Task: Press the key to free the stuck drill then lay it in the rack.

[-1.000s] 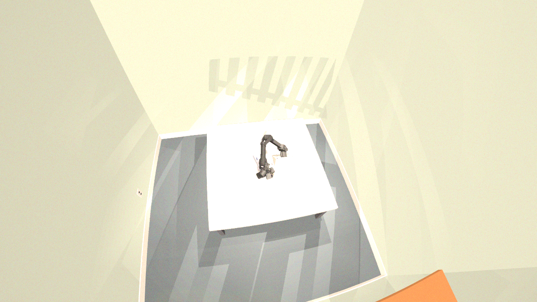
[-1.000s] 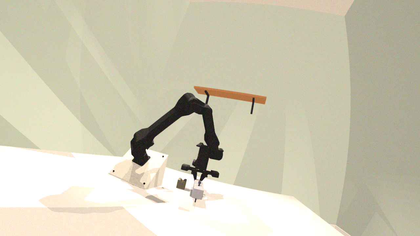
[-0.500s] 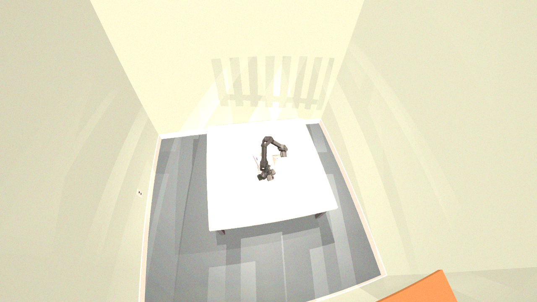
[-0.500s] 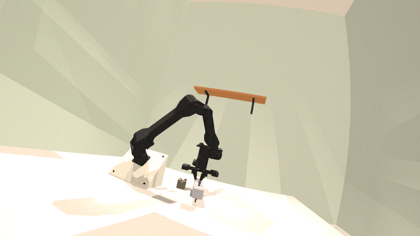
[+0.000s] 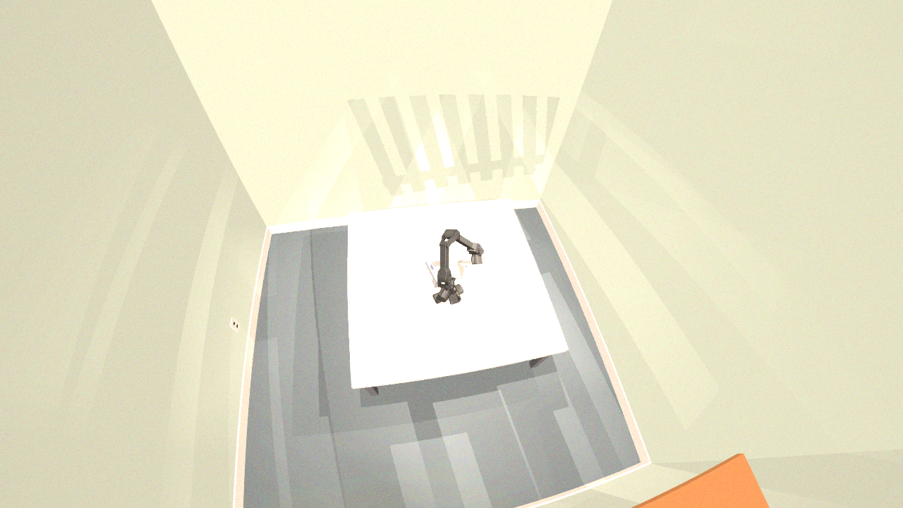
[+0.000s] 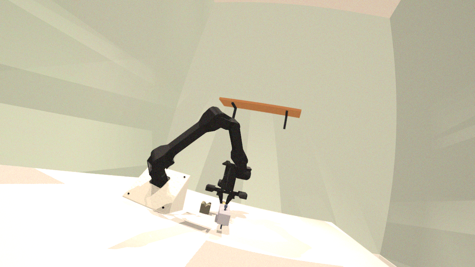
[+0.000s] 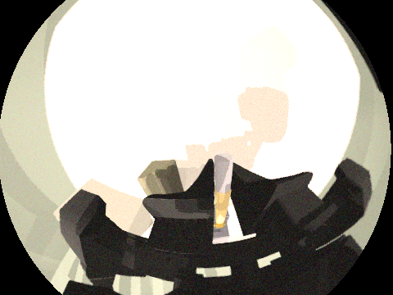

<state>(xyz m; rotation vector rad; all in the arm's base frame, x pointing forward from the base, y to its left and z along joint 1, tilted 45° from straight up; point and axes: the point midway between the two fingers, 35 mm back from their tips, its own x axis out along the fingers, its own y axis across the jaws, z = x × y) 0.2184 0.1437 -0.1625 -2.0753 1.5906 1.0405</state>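
My gripper (image 6: pixel 224 203) (image 7: pixel 216 161) is shut on the drill (image 7: pixel 223 176), a slim light-grey cylinder with a gold section; it stands roughly upright between the fingertips. In the exterior view the fingers are just behind and above the pale lilac housing (image 6: pixel 224 219). A small blue piece (image 6: pixel 225 206), perhaps the key, shows on the housing's top. Whether the drill's lower end is still in the housing is hidden. The rack (image 6: pixel 205 207) (image 7: pixel 164 177), a small brown-grey block with a V notch, stands to the left of the fingers in the wrist view.
The pale wedge-shaped arm mount (image 6: pixel 177 195) stands beyond the rack, to the left in the exterior view. An orange shelf (image 5: pixel 713 486) (image 6: pixel 259 106) hangs on the wall, away from the arm. The white table (image 5: pixel 403 341) is glaring, which blurs pale edges.
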